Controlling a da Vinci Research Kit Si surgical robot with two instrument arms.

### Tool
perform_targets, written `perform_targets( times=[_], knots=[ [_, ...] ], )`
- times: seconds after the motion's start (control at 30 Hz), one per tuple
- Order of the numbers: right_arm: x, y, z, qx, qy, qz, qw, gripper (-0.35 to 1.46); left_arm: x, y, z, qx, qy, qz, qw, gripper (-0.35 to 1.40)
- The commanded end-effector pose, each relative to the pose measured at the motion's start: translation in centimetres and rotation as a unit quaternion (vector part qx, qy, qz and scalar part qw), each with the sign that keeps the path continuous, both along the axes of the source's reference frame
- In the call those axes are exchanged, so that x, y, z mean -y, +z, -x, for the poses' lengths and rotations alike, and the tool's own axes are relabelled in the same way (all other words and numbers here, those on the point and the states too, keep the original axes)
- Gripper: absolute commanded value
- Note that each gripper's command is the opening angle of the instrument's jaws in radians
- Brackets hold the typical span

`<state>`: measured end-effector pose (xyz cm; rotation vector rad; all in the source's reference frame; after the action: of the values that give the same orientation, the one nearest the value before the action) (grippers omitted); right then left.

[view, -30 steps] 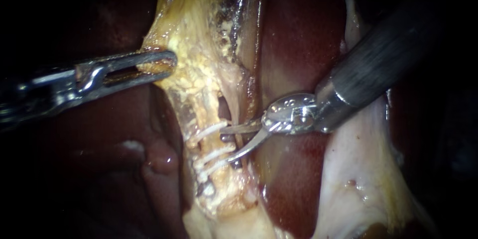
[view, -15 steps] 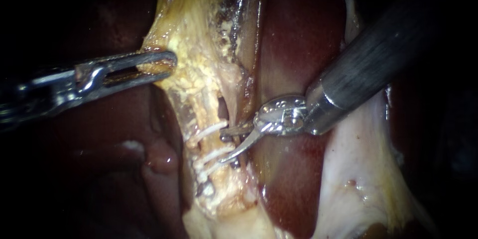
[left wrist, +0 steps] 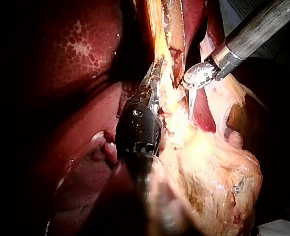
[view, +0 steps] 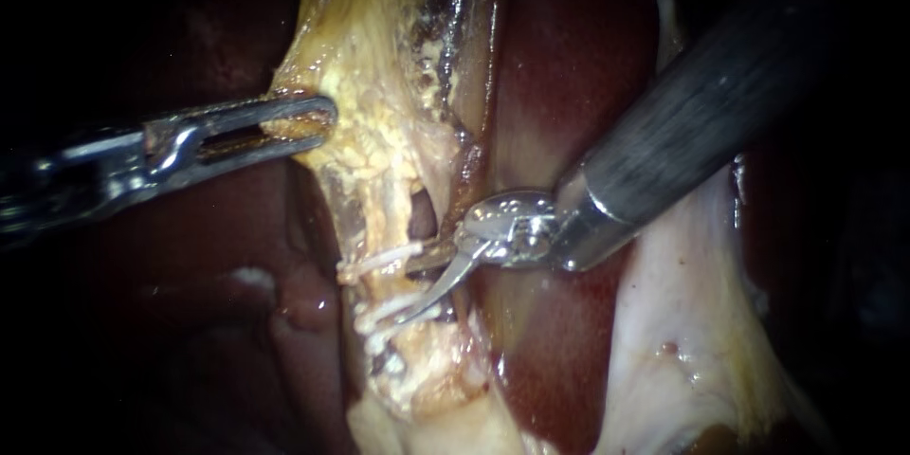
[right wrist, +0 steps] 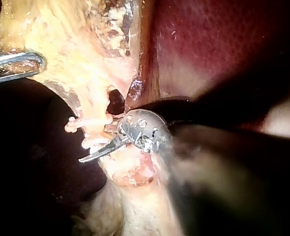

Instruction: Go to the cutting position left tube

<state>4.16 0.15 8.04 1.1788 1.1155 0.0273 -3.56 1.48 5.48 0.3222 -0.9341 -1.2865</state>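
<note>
The left tube is a yellowish stalk with white clips across it, one above and more below. My right instrument comes in from the upper right. Its curved blades are open and straddle the tube between the upper and lower clips. My left instrument is shut on the yellow fatty tissue above the clips and holds it taut. In the right wrist view the lower blade sticks out past the clips. The left wrist view shows the left jaws on the tissue edge.
Dark red liver lies behind the right instrument's shaft and also to the left. Pale membrane hangs at the lower right. A small hole opens in the tissue beside the tube.
My right instrument has slid left, and its open blades now reach around the clipped tube, nudging the clips slightly left. The left instrument has stayed put.
</note>
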Motion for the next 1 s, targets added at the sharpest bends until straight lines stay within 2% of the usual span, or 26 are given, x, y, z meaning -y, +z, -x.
perform_targets(
  times=[0.03, 0.17, 0.37, 0.47, 0.63, 1.0],
  knots=[
    [0.01, 0.01, -0.02, -0.001, 0.000, 0.001, 1.0000, 1.30, 0.00, 0.00, 0.01, 0.000, 0.000, 0.000, 1.0000, -0.35],
    [0.03, 0.03, -0.07, -0.006, 0.000, -0.011, 0.9999, 1.28, 0.00, 0.03, 0.03, 0.000, 0.000, 0.001, 1.0000, -0.35],
    [0.00, 0.02, -0.13, -0.017, 0.014, -0.039, 0.9990, 1.25, -0.02, 0.06, 0.03, 0.000, -0.001, 0.001, 1.0000, -0.35],
    [-0.02, 0.03, -0.20, -0.014, 0.021, -0.049, 0.9985, 1.25, -0.03, 0.07, 0.04, 0.000, -0.001, 0.001, 1.0000, -0.35],
    [-0.01, 0.05, -0.25, -0.003, 0.021, -0.062, 0.9978, 1.23, -0.03, 0.08, 0.05, -0.001, -0.001, 0.001, 1.0000, -0.35],
    [0.02, 0.06, -0.29, 0.002, 0.021, -0.073, 0.9971, 1.20, -0.03, 0.08, 0.08, -0.001, -0.002, 0.001, 1.0000, -0.35]
  ],
)
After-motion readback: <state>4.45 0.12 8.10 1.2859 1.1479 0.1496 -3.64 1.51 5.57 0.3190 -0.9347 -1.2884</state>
